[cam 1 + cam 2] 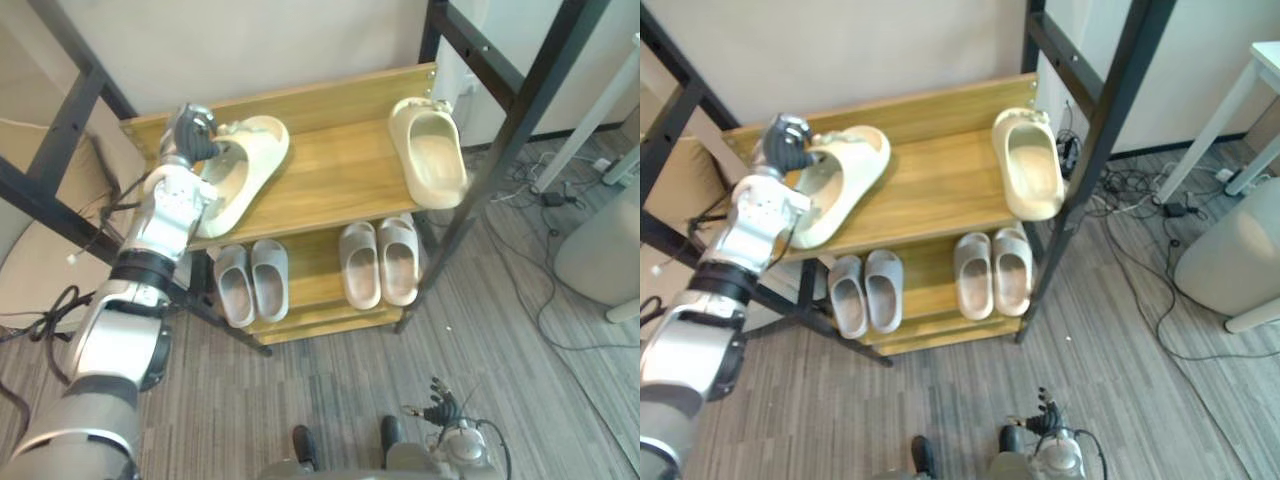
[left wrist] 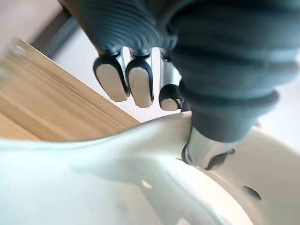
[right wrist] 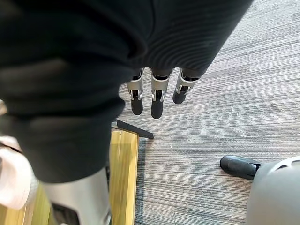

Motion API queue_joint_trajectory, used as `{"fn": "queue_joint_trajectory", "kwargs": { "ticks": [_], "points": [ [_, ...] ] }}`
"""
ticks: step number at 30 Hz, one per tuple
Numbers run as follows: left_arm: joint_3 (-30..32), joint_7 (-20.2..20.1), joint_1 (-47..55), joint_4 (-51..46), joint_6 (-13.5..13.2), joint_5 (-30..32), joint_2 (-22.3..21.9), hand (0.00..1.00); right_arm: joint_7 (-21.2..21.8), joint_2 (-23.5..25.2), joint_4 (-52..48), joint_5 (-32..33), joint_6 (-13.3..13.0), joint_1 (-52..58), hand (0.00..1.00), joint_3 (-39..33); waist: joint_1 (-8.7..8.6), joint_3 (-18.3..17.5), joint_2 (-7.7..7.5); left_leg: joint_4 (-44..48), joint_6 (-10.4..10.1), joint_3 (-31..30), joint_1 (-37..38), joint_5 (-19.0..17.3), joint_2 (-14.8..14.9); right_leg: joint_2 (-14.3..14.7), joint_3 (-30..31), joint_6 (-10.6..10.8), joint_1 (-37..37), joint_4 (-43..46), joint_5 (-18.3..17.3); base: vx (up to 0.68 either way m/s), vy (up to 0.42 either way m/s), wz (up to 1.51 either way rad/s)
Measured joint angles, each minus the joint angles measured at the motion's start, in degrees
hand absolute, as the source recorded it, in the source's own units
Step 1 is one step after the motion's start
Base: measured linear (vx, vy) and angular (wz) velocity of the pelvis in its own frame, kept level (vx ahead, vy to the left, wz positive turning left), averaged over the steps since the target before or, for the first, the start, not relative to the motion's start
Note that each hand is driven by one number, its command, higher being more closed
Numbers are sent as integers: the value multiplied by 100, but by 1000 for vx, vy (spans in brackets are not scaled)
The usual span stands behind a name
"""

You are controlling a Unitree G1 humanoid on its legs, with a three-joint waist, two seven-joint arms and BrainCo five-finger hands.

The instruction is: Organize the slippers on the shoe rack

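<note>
Cream foam slipper [image 1: 245, 160] lies upper left on the wooden rack's top shelf [image 1: 340, 175], my left hand [image 1: 190, 130] pinching its rim. It looks light and bendy, so I'd grip the thick edge. My right hand [image 1: 440, 408] hangs slack, lower right.

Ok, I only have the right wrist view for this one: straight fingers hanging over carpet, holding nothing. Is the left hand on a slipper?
Observer: Yes. The left hand is curled round one end of a cream slipper that lies at an angle on the rack's top shelf.
Operator: Where is its mate?
Observer: A second cream slipper lies at the right end of the same shelf, apart from the first, with no hand on it.
Operator: And below?
Observer: On the lower shelf a left grey pair and a right grey pair each sit side by side.
</note>
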Motion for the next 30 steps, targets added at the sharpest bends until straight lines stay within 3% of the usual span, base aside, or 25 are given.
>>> {"fn": "queue_joint_trajectory", "kwargs": {
  "ticks": [12, 23, 24, 30],
  "points": [
    [-135, 9, -319, 15, 6, -102, -419, 100, -39, -36, -187, 166, -1, -60, 0, -5, -244, 211, 127, 0, -19, 132, -31, -13, 18, 17, 111, -3, -96, -1, 2, 16, -3, -5],
    [-130, 91, -626, 260, 67, -113, -709, 100, -49, -117, -194, 212, 0, -50, 0, -233, -279, 304, 257, 0, -33, 182, -137, -22, 32, 13, 173, -7, -236, 0, 5, 8, -2, -3],
    [-128, 139, -698, 260, 70, -119, -776, 0, -48, -146, -194, 212, 1, -50, 0, -230, -280, 309, 261, 1, -32, 170, -200, -21, 40, 18, 168, -12, -291, 1, 12, 0, 0, 0],
    [-47, 268, -756, 238, 70, -220, -929, 0, -56, -232, -179, 213, 42, 130, 0, -233, -305, 309, 261, 2, -28, 162, -224, -19, 38, 25, 219, -16, -315, 0, 17, 9, -4, -1]
  ]
}}
